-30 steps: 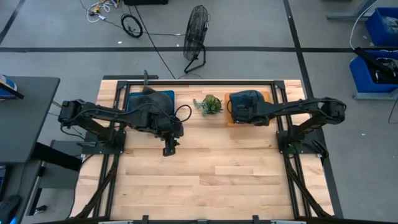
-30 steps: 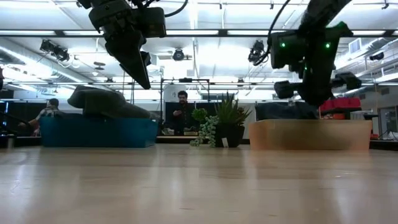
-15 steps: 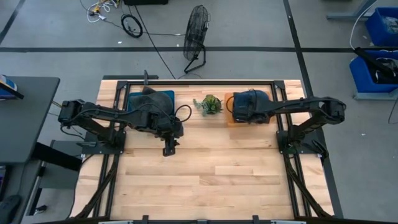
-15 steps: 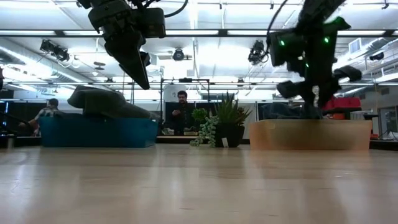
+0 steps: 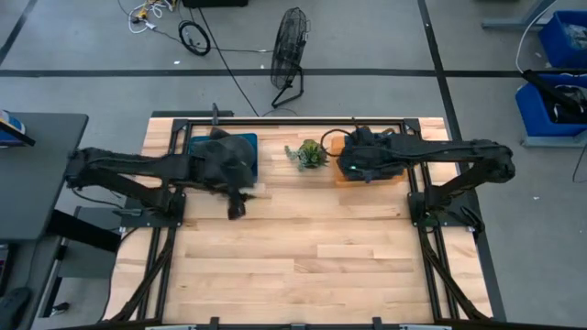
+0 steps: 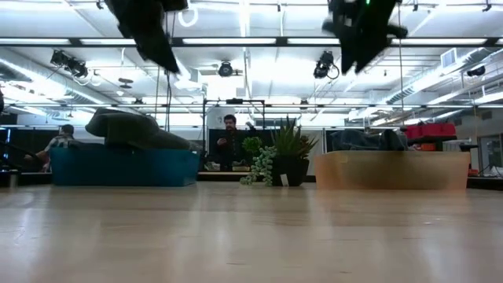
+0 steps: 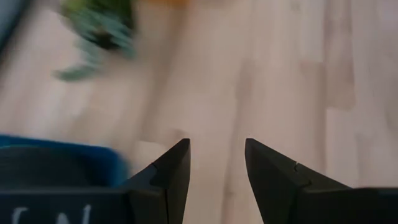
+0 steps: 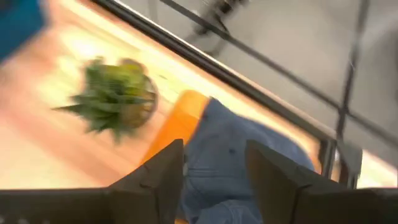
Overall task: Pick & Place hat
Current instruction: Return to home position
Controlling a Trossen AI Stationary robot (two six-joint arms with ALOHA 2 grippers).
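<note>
Right gripper (image 8: pixel 214 149), parted and empty, hangs above the blue cap (image 8: pixel 249 127) inside the orange bin (image 8: pixel 180 121); left gripper (image 7: pixel 216 149), likewise, beside the blue bin (image 7: pixel 56 146).

- My left gripper (image 5: pixel 236 205) hangs over bare wood of the table (image 5: pixel 303 257), just beside the blue bin (image 5: pixel 243 143).
- A black cap (image 5: pixel 216 139) lies in that bin, partly under my left arm.
- My right gripper (image 5: pixel 349 166) is above the orange bin (image 5: pixel 393 177); my arm covers most of it.
- A small green plant (image 5: pixel 310 153) stands between the two bins, near the table's far edge.
- A floor fan (image 5: pixel 292 41) stands on the grey floor beyond the table.
</note>
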